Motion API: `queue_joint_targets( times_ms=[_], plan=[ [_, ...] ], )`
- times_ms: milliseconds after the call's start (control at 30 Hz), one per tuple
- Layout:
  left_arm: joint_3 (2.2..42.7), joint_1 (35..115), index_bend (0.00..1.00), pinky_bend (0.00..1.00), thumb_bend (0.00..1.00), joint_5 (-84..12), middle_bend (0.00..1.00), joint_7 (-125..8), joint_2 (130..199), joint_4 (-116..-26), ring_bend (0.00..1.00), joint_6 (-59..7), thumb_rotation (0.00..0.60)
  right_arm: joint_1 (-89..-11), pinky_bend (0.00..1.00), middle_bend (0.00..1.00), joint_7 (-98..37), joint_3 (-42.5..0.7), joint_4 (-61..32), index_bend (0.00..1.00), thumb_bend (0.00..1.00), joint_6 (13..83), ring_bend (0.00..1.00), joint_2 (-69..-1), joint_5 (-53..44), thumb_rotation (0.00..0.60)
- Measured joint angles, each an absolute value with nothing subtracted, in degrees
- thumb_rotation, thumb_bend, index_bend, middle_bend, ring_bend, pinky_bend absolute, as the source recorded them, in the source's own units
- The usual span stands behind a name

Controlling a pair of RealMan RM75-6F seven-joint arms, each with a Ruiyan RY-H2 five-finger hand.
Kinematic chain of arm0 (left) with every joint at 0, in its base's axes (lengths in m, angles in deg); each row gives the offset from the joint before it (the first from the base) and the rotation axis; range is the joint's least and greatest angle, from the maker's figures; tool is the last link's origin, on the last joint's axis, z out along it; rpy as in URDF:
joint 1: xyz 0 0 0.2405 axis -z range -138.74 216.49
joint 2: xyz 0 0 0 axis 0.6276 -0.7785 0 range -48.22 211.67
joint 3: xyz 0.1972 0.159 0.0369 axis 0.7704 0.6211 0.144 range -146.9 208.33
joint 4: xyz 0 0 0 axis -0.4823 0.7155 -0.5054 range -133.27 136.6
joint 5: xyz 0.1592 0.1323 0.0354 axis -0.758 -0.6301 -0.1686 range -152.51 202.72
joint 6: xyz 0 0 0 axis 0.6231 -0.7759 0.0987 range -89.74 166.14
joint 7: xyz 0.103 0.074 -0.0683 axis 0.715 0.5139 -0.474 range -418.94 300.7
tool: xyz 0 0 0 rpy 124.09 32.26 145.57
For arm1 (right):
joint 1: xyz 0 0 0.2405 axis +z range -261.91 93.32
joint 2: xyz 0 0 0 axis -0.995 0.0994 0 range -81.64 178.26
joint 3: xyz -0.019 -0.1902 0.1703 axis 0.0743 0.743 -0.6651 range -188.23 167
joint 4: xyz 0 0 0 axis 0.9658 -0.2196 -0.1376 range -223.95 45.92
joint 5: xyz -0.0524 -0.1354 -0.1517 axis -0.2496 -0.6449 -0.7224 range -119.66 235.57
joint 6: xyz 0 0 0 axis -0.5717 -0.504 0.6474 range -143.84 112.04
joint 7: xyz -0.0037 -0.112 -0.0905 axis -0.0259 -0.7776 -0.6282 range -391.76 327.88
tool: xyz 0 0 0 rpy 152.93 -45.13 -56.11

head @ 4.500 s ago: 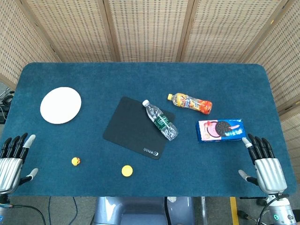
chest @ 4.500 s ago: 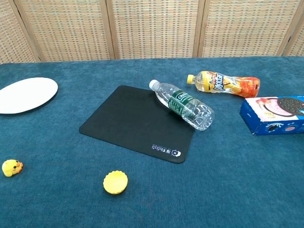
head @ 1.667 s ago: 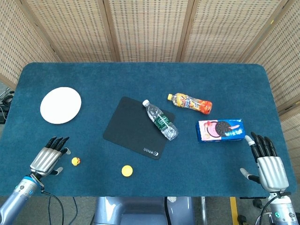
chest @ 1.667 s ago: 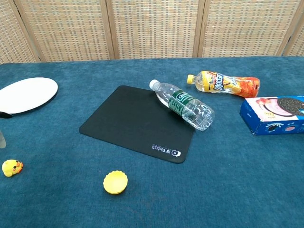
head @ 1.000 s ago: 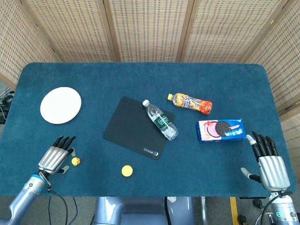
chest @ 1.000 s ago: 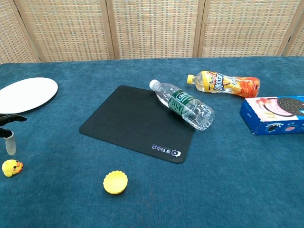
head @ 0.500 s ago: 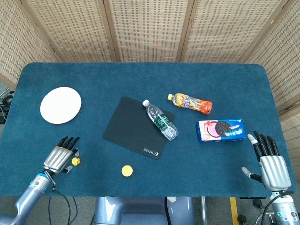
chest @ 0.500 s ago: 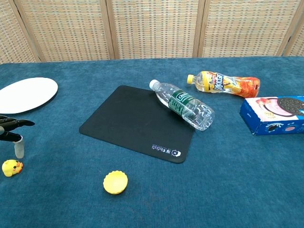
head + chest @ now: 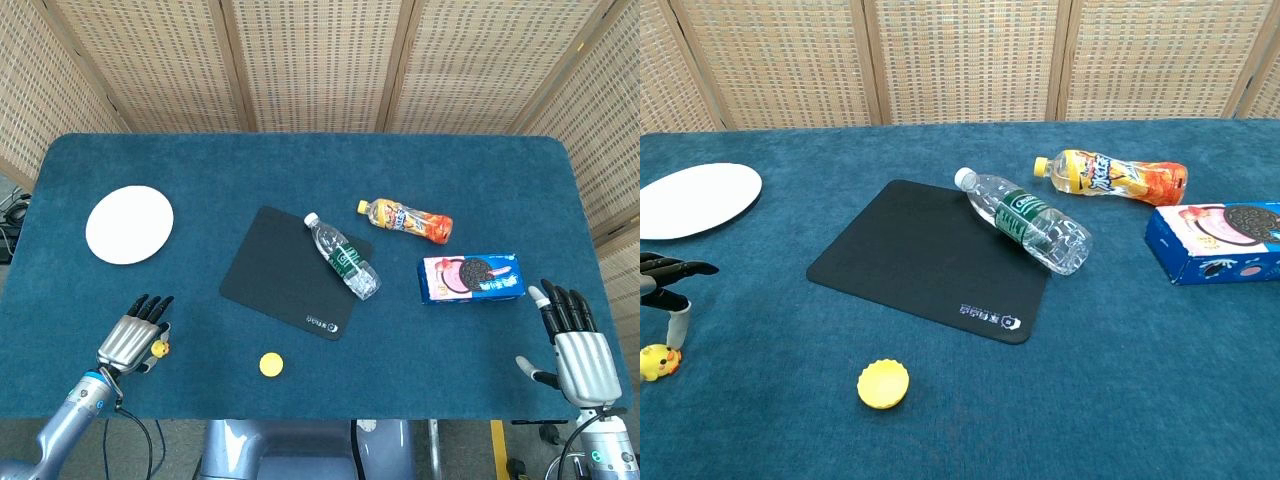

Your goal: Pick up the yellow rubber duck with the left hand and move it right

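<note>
Fingers [image 9: 150, 304] of the left hand [image 9: 130, 340] reach forward, loosely spread and only slightly curled, with thumb and index finger on either side of the duck. The yellow rubber duck [image 9: 158, 349] sits on the blue counter [image 9: 300, 165] just beside them, on the thumb side of the palm. From the chest view the index fingertip is right at the duck [image 9: 656, 362]; whether it touches cannot be told.

By the look of it the duck is a light, hollow, soft toy with a smooth skin, so it should squash a little and could pop out of a hard squeeze. Its rounded body, low and across the widest part, looks the safest place to take hold, thumb on one side and fingers opposite, with gentle pressure. Being so small, it may roll or skid on the cloth if nudged first.

Far off at the other end, the right hand [image 9: 581, 352] rests with its fingers straight, apart and empty.
</note>
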State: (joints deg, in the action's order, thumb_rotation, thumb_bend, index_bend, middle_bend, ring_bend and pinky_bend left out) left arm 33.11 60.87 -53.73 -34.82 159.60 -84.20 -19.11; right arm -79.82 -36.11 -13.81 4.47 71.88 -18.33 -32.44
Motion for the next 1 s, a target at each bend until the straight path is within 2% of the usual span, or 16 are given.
queue_joint_targets(
  times_ms=[300, 600, 1000],
  plan=[
    [33.15, 60.94, 0.51, 0.00, 0.30, -54.99, 0.00, -35.76, 158.91, -85.50, 0.00, -20.98, 0.600, -79.83, 0.01, 0.00, -36.09, -13.77, 4.52, 0.03, 0.00, 71.87, 0.00, -18.29, -32.47, 0.600],
    [31.70, 62.79, 0.51, 0.00, 0.30, -56.13, 0.00, -34.03, 157.18, -91.27, 0.00, -21.85, 0.600, -79.83, 0.01, 0.00, -35.76, -13.93, 4.50, 0.03, 0.00, 71.78, 0.00, -18.15, -32.09, 0.600],
    [28.23, 68.72, 0.51, 0.00, 0.30, -53.86, 0.00, -24.66, 160.83, -97.70, 0.00, -18.50, 0.600, -79.82, 0.01, 0.00, -34.94, -14.12, 4.29, 0.03, 0.00, 71.85, 0.00, -17.91, -31.87, 0.600]
  ],
)
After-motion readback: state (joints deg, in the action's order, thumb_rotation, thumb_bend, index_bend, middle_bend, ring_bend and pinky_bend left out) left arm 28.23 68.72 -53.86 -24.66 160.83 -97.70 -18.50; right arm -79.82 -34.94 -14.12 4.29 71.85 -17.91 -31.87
